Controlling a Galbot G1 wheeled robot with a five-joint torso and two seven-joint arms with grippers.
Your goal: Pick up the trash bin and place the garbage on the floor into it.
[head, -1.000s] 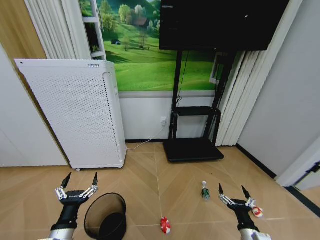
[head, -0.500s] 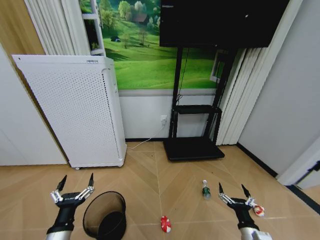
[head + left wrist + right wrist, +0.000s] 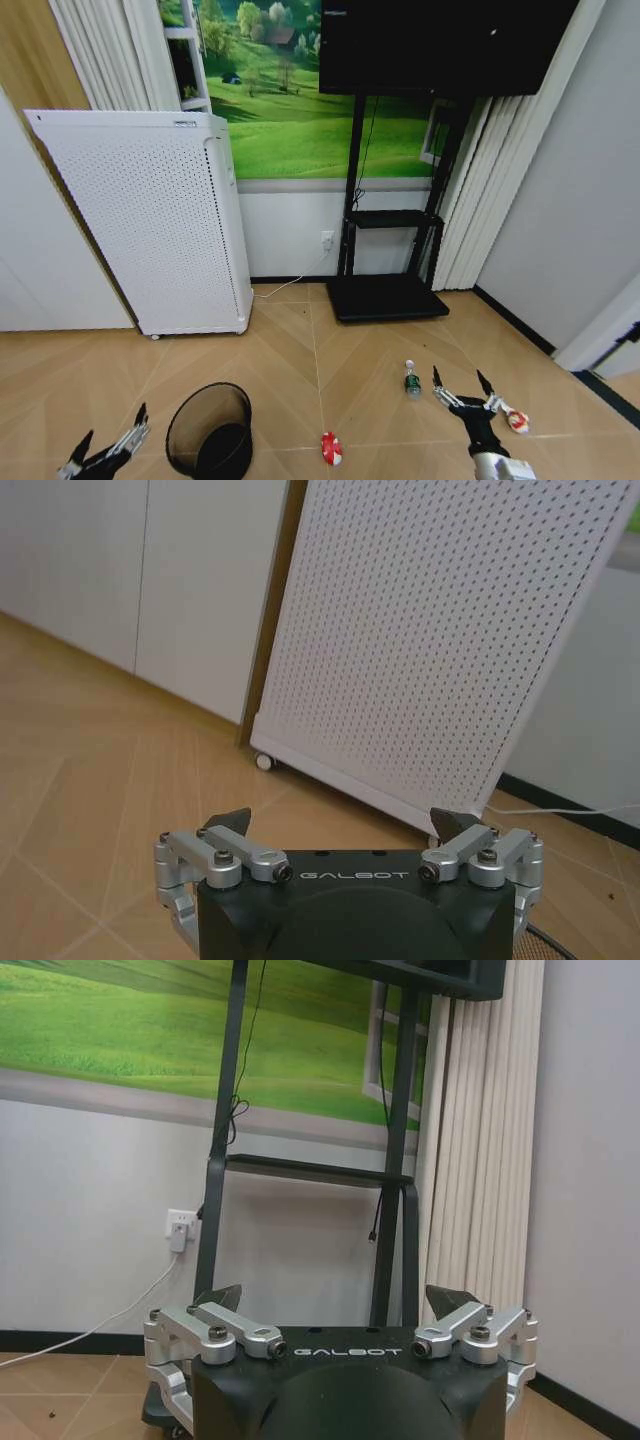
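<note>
I've got the bin point(image 3: 209, 432) standing upright on the floor point(image 3: 300, 350), just right of my left gripper point(image 3: 105, 455), the nearer arm, jaws spread apart. My right gripper point(image 3: 462, 392), jaws also apart, hovers between the bottle point(image 3: 410, 380) and a red-and-white scrap point(image 3: 515, 421).

White perforated appliance point(image 3: 150, 230), black TV stand point(image 3: 388, 255), landscape mural point(image 3: 280, 90)
</note>
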